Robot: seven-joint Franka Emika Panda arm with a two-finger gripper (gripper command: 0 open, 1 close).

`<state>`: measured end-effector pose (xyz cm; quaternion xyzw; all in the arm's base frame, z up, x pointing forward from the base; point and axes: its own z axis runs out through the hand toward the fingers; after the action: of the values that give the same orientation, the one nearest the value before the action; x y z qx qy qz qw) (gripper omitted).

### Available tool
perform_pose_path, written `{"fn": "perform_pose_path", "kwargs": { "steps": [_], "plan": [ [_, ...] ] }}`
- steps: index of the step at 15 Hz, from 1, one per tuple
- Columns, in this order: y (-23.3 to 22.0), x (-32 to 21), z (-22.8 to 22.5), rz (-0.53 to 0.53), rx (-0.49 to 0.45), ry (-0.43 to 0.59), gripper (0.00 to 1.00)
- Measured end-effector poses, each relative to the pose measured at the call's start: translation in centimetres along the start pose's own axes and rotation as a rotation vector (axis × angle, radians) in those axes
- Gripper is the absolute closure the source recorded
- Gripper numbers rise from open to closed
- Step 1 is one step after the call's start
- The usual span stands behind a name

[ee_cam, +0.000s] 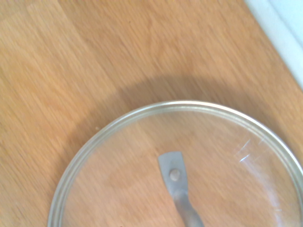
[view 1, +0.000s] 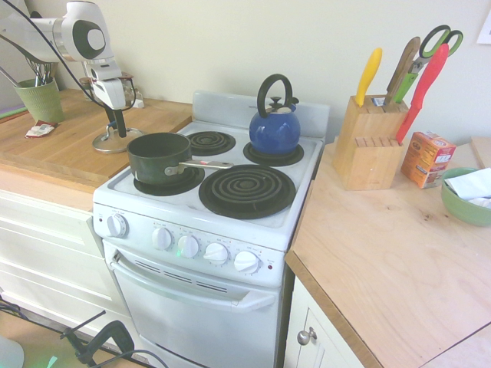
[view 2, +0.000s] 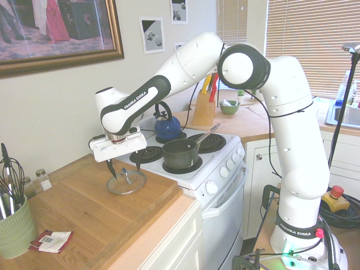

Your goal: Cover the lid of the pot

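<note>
Second exterior view: gripper point(view 2: 123, 165) spread wide above the glass lid point(view 2: 126, 183).
Lid lies on the wooden bench point(view 2: 101, 216); pot point(view 2: 180, 154) sits uncovered.

The claw point(view 1: 120, 126) is pointing down over the lid point(view 1: 115, 140), which is lying on the wooden tabletop point(view 1: 61, 146) beside the stove point(view 1: 230, 222). The pot point(view 1: 159, 157) is sitting uncovered on the front-left burner.
</note>
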<state>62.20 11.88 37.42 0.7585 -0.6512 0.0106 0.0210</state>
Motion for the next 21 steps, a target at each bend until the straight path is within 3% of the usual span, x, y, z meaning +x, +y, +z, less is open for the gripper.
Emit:
{"fn": "perform_pose_path", "kwargs": {
  "steps": [10,21],
  "plan": [
    [0.1,-0.5,0.1,-0.001,-0.010,-0.038,1.00],
    [-0.3,0.7,0.2,-0.006,0.041,-0.036,1.00]
  ]
}}
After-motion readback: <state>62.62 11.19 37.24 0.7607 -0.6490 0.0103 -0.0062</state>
